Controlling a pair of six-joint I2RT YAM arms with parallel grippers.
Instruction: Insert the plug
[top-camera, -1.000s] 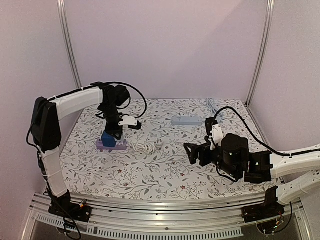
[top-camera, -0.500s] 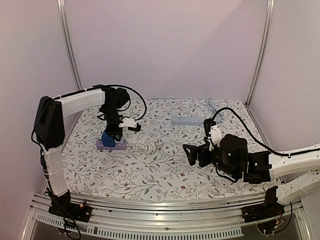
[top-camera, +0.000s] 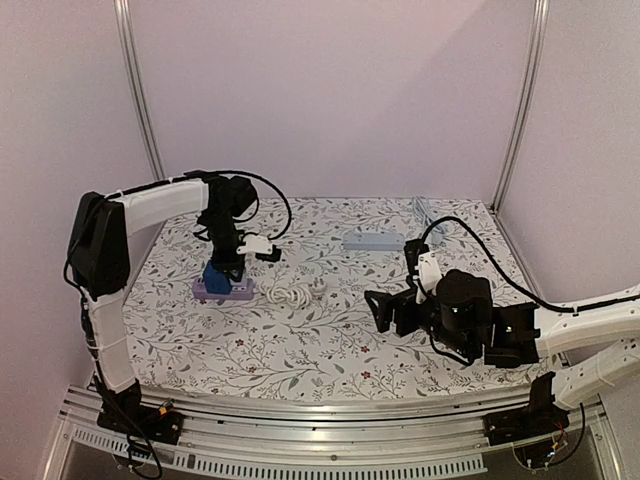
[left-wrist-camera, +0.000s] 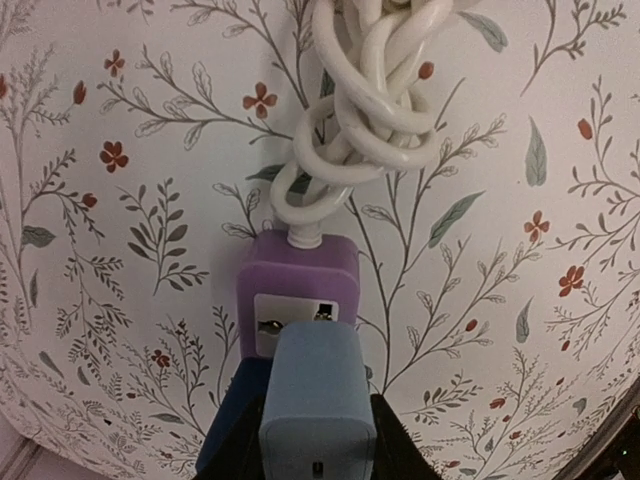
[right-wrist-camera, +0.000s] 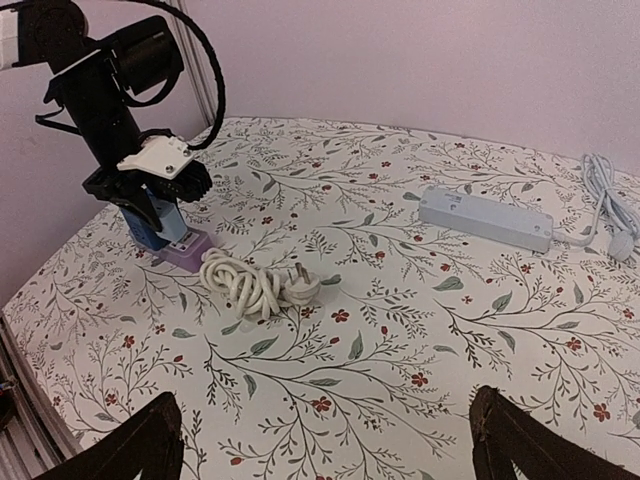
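The left end effector (top-camera: 224, 268) points down at the far left part of the flowered counter (top-camera: 300, 350) and is closed around the blue plug (left-wrist-camera: 318, 400), gripping it by its two sides. In the left wrist view its dark fingers (left-wrist-camera: 388, 452) flank the plug's body. The plug stands upright on the purple power strip (left-wrist-camera: 298, 300), over the part of the strip nearer its cord. Part of the strip's white socket face with its slots shows just beyond the plug. Whether the prongs sit fully in the socket cannot be told from these views. A white cord (left-wrist-camera: 365, 110) leaves the right end of the purple strip and lies bunched in a loose coil on the counter just beside it. In the right wrist view the cord's own small plug (right-wrist-camera: 305, 283) rests at the coil's right side. The right end effector (top-camera: 385, 308) hangs above the counter on the right half, well apart from the purple strip. Its jaws are spread wide and hold nothing, and the right wrist view shows one black finger (right-wrist-camera: 135, 450) at each lower corner. Toward the back of the counter lies a grey power strip (right-wrist-camera: 485, 218), flat and set slightly aslant. Its pale cable (right-wrist-camera: 600, 185) is gathered near the far right corner.
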